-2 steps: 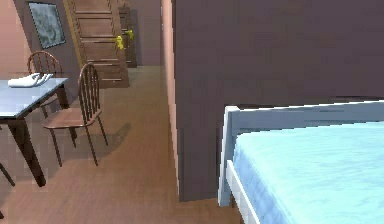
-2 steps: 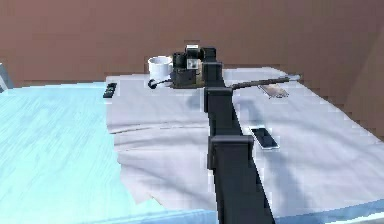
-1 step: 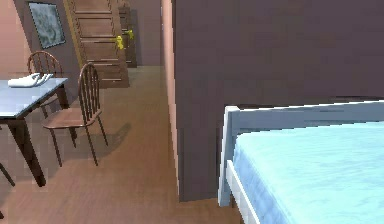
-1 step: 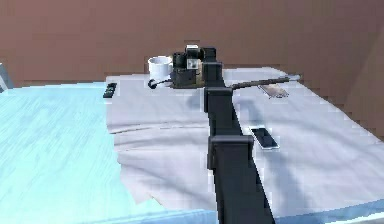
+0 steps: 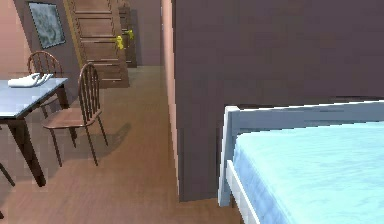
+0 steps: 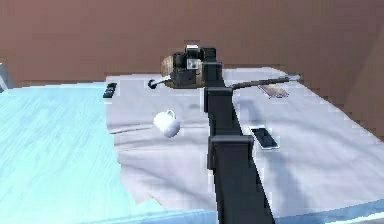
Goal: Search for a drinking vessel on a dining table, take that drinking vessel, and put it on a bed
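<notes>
**A:** Where's the drinking vessel?

**B:** A white mug (image 6: 167,124) is on the bed (image 6: 50,140). It rests on the pale grey blanket (image 6: 180,175), just left of the arm (image 6: 232,150). It looks tipped to one side, though I wouldn't swear to it.

**A:** Anything in it?

**B:** I can't see its inside well enough to tell.

**A:** And the gripper?

**B:** The gripper (image 6: 166,76) is farther out over the blanket, beyond the mug and apart from it. A long bat (image 6: 255,79) lies across the bed right behind it, with the thick brown end at the gripper's body. So I cannot tell whether it holds anything.

**A:** What else is on the bed?

**B:** A dark phone (image 6: 264,137) lies flat to the right of the arm, near it. A small dark slab (image 6: 110,90) sits at the blanket's far left corner. A flat brownish item (image 6: 274,91) lies just this side of the bat's thin end.

**A:** And ahead?

**B:** In the forward view, the bed's white frame (image 5: 235,130) and blue cover fill the lower right. A dark wall (image 5: 260,70) stands just behind it, and its end juts out between the bed and the dining area. On the left is the tabletop (image 5: 15,103), with something white (image 5: 30,80) lying on it. One wooden chair (image 5: 85,100) stands at its right side and a second chair (image 5: 42,64) behind it. A panelled door (image 5: 95,35) and a framed picture (image 5: 47,22) are on the back wall.
</notes>
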